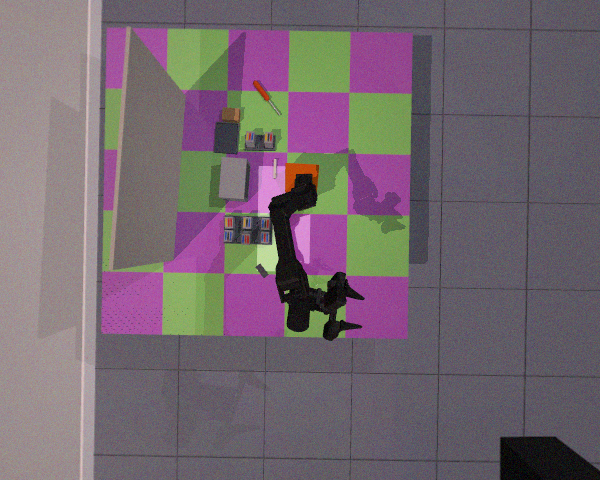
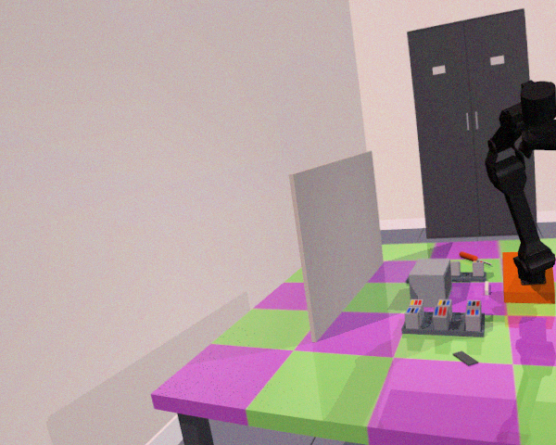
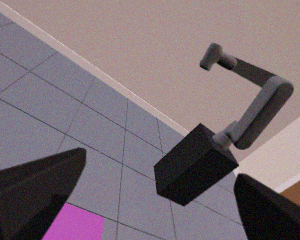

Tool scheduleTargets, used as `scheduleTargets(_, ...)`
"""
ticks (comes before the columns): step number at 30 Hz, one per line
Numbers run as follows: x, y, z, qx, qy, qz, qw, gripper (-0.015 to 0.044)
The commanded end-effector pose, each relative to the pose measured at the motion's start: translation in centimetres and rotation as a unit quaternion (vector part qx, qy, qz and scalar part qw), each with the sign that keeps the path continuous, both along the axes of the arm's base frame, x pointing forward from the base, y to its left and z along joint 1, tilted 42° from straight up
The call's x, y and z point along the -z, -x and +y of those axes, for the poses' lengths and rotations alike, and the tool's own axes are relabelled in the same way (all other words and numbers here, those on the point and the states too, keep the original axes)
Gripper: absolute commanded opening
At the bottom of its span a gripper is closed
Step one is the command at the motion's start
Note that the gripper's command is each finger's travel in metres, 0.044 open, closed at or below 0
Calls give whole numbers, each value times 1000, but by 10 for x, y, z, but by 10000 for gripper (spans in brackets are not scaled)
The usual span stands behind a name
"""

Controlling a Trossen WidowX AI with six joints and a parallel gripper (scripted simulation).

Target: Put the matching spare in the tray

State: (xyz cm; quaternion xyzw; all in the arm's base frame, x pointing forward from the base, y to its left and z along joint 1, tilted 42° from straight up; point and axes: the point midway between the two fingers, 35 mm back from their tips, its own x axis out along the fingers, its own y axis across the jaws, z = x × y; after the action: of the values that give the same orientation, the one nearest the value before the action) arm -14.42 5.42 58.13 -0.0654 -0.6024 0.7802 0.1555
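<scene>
My gripper (image 1: 353, 311) stands wide open with nothing between its fingers, above the checkered table, aimed at grey floor tiles (image 3: 45, 105). The spares (image 2: 442, 313) sit in their rack, well apart from me. The tray (image 1: 237, 178) lies beside the panel (image 1: 148, 155).

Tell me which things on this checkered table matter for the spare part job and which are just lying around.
For the job:
- gray mounted unit
- rack of colour-coded spares
- smaller holder with two more coded blocks
- dark square tray, most likely

Lying about:
- red screwdriver
- brown box
- small white stick
- dark flat card
</scene>
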Motion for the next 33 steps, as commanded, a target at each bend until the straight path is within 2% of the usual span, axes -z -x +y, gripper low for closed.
scheduleTargets(1, 0, 0, 0, 0, 0, 0, 1000, 426)
scheduleTargets(8, 0, -1, 8, 17, 0, 0, 1000, 440)
scheduleTargets(10, 3, -4, 32, 62, 8, 0, 998, 440)
scheduleTargets(16, 31, -29, 121, 190, 129, -2, 973, 440)
scheduleTargets(25, 91, -130, 223, 386, 293, 40, 874, 440)
scheduleTargets(29, 121, -181, 245, 445, 328, 49, 832, 440)
scheduleTargets(33, 151, -243, 254, 503, 398, 96, 761, 440)
